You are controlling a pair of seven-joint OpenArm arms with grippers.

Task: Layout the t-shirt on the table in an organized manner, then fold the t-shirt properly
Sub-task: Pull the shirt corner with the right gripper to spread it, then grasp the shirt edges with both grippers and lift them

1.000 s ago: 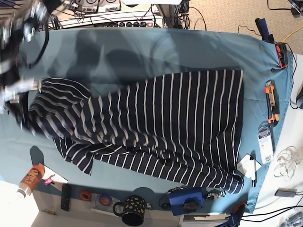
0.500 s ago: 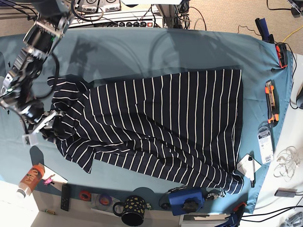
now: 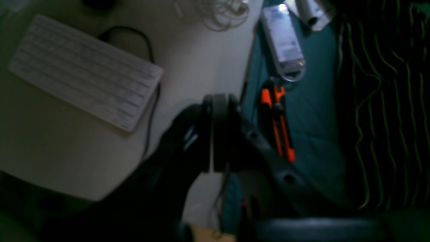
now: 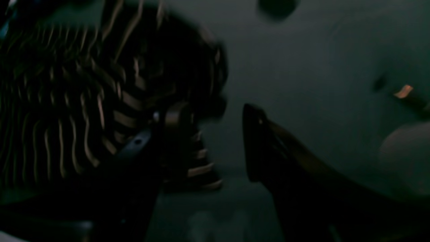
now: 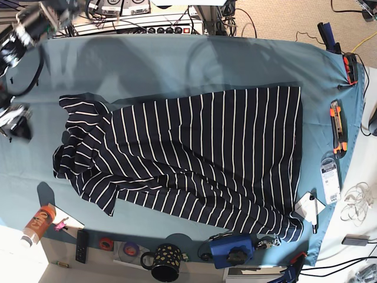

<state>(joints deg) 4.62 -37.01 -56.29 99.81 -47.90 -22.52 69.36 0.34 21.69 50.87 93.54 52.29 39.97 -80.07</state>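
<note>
While I watch the right wrist feed, my right gripper [image 4: 215, 141] has its jaws spread wide with nothing between them, and a bunched fold of the t-shirt [image 4: 100, 101] lies just past the left finger [image 4: 174, 134]. On the left wrist feed my left gripper [image 3: 215, 134] is pressed shut and empty, above the table's edge near an orange-handled cutter [image 3: 277, 124] and a white keyboard [image 3: 84, 70]. From the base camera I see the t-shirt [image 5: 200, 159] spread over the teal table [image 5: 177, 65], hem side flat, sleeve end rumpled. My right gripper [image 5: 15, 121] sits off the shirt's crumpled end, apart from it.
</note>
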